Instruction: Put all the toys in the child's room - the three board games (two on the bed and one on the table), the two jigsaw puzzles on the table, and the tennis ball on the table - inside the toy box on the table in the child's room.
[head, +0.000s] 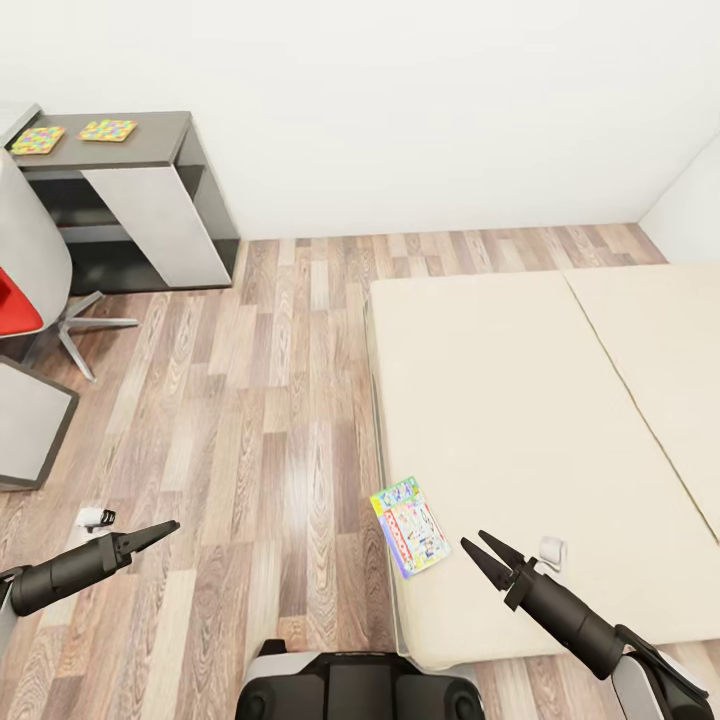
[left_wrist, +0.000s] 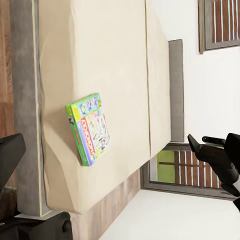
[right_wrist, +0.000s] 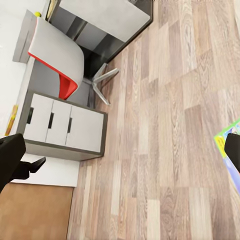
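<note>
Both claws empty beside the bed, no toy collected as far as the views show.

A green-and-white board game (head: 411, 526) lies at the bed (head: 520, 420) edge, near the slightly parted right claw (head: 483, 550). The left claw (head: 160, 533) looks open, holding nothing. Two jigsaw puzzles (head: 72, 134) rest on the dark surface (head: 150, 140) side by side; no toy box is visible here.

Bed (head: 520, 420): beige mattress, one board game (head: 410, 526) flat at its near corner by the edge. Dark worktop (head: 150, 135): two jigsaw puzzles (head: 38, 139) (head: 107, 130) flat, side by side.
</note>
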